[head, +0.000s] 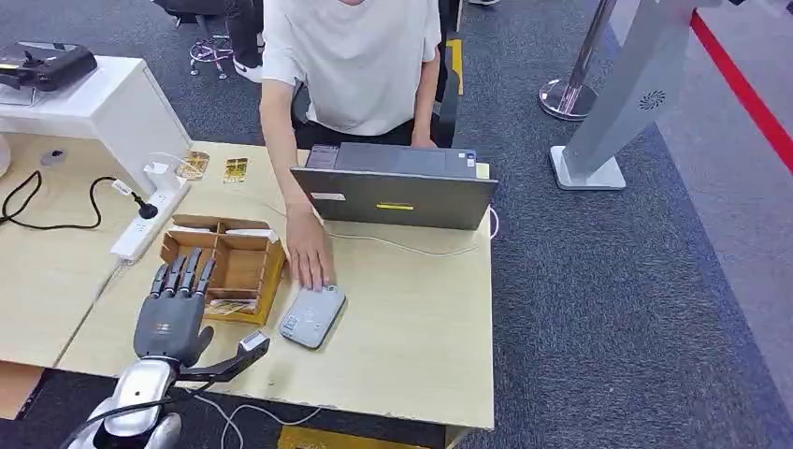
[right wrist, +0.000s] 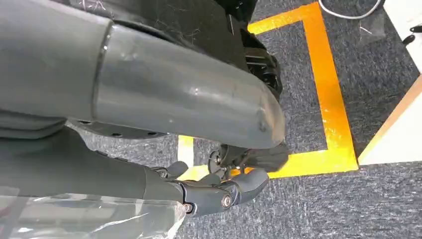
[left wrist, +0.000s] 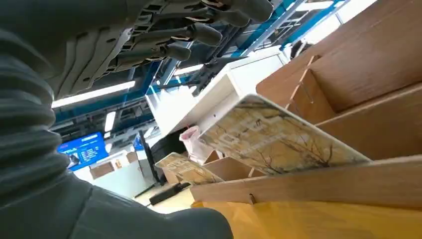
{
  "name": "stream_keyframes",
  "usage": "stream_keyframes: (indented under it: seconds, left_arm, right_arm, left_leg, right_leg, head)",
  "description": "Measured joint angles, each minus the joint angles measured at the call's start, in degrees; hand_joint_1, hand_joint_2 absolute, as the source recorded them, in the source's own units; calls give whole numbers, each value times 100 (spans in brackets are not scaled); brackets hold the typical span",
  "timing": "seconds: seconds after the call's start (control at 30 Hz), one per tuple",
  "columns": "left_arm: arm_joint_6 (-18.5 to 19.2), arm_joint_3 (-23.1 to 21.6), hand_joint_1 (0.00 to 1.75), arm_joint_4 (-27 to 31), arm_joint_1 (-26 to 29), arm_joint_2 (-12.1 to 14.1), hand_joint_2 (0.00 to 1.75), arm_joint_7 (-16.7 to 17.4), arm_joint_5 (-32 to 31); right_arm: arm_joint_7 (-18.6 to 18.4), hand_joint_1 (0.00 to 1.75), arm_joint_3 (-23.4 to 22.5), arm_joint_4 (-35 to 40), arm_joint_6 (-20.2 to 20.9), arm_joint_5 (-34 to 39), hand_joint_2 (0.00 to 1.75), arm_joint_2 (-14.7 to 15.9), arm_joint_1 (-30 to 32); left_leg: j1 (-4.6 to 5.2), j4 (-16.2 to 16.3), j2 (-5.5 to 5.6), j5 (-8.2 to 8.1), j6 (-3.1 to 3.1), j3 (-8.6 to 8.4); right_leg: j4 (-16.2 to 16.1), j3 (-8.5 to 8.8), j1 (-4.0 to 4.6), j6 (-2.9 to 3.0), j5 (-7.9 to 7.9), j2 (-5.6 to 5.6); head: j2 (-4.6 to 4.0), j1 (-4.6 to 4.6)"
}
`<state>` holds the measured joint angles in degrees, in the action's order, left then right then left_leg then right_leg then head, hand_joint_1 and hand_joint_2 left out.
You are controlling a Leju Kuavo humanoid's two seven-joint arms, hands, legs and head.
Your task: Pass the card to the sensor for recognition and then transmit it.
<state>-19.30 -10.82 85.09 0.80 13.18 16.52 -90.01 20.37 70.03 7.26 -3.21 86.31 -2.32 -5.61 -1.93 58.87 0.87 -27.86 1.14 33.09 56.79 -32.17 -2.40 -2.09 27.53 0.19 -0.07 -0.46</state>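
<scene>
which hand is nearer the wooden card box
Left. The left hand hovers open, fingers over the compartmented wooden card box on the table. The right hand hangs low above the floor carpet, away from it.

Even, bright overhead lighting with soft short shadows on the counter (head: 411,309) in the head view; left wrist view shows glaring ceiling strip lights (left wrist: 92,93), blown-out whites and a blurred near hand (left wrist: 59,149); right wrist view is sharp on the floor (right wrist: 348,209), arm (right wrist: 149,84) faintly glossy.
</scene>
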Motion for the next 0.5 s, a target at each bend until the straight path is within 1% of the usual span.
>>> stream_keyframes:
  seconds: [0.3, 0.33, 0.37, 0.43, 0.5]
  left_arm:
    - [-96, -11, 0, -92, -1, -9, 175, -9, 0]
    - [-96, -13, 45, -92, -1, -9, 175, -15, 0]
    - [-96, -18, 175, -92, -2, -9, 175, -28, 2]
    - [-96, -24, 175, -92, -2, -13, 175, -100, 22]
    - [-94, -24, 175, -92, 7, -37, 175, -320, 17]
  right_arm:
    - [17, 0, 35, 0, 0, 2, 0, 0, 0]
    - [17, 0, 35, 0, 0, 2, 0, 0, 0]
    - [17, 0, 37, 0, 0, 2, 0, 0, 0]
    - [17, 0, 39, 0, 18, 4, 0, 0, -1]
    - [20, 0, 44, 0, 15, 7, 0, 0, 0]
  left_leg:
    - [0, 0, 0, 0, 0, 0]
    - [0, 0, 0, 0, 0, 0]
    - [0, 0, 0, 0, 0, -1]
    - [0, 0, 0, 0, 0, 0]
    - [0, 0, 0, 0, 0, 1]
  right_leg:
    - [0, -1, 0, 0, 0, 0]
    - [0, -1, 0, 0, 0, 0]
    - [0, -1, 0, 0, 0, 0]
    - [0, -1, 0, 0, 0, 0]
    - [0, -1, 0, 0, 0, 0]
  head:
    - [0, 0]
    - [0, 0]
    - [0, 2]
    - [0, 2]
    - [0, 0]
